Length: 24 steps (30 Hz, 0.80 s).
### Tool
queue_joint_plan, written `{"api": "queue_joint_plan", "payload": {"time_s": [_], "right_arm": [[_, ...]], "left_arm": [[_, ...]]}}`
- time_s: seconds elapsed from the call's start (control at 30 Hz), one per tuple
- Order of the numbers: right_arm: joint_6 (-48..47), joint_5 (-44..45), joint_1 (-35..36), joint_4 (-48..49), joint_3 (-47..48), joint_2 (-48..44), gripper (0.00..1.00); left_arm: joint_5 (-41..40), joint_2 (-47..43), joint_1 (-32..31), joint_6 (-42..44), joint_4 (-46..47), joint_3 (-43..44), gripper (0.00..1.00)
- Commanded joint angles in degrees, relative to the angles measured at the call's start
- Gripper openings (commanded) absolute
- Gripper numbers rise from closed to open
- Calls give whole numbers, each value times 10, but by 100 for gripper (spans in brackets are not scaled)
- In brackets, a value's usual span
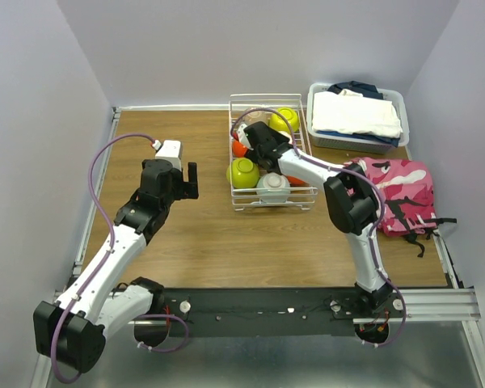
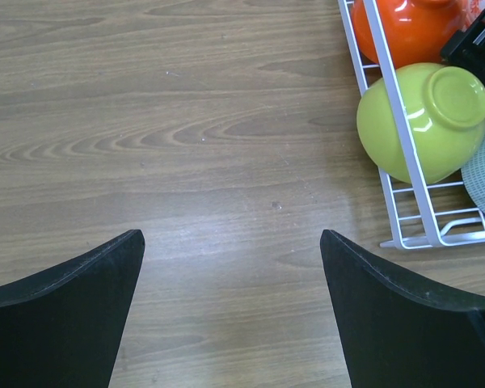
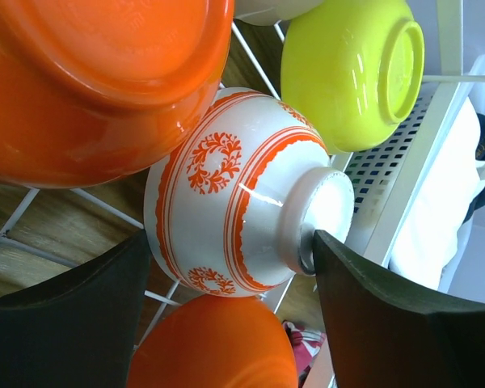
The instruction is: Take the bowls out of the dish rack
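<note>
The white wire dish rack [image 1: 307, 202] stands at the back centre of the table. It holds a lime-green bowl [image 1: 243, 172], a pale blue bowl [image 1: 273, 187], a second lime-green bowl [image 1: 285, 120] and an orange bowl [image 1: 238, 149]. My right gripper [image 1: 255, 137] is inside the rack. In the right wrist view its fingers touch the rim side and the foot of the white-and-red patterned bowl [image 3: 226, 194], which lies on its side between two orange bowls [image 3: 97, 81] [image 3: 218, 347]. My left gripper [image 2: 232, 242] is open and empty over bare wood, left of the rack's wire wall [image 2: 412, 218].
A grey bin of folded clothes [image 1: 357, 117] stands right of the rack. A pink camouflage bag [image 1: 392, 190] lies in front of it at the table's right edge. The right arm reaches over the rack's right side.
</note>
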Motion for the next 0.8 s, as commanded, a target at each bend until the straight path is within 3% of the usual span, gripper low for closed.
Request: {"api": "queue_joint_plan", "payload": {"time_s": [0.0,0.27,0.57,0.77], "right_arm": [[-2,31,-16,-12,-24,-12,75],[-5,35,-14,5,-30,-48,52],[2,16,-13,16,-30,-76,49],[31,-17,-13,22,-29,-94,40]], "left_arm": [[7,5,-3,-2,-5,-1,99],[10,6,-3,-2,-7,0,99],[12,5,-3,-2,-7,0,99],[13,4,-3,-2,-8,0,99]]}}
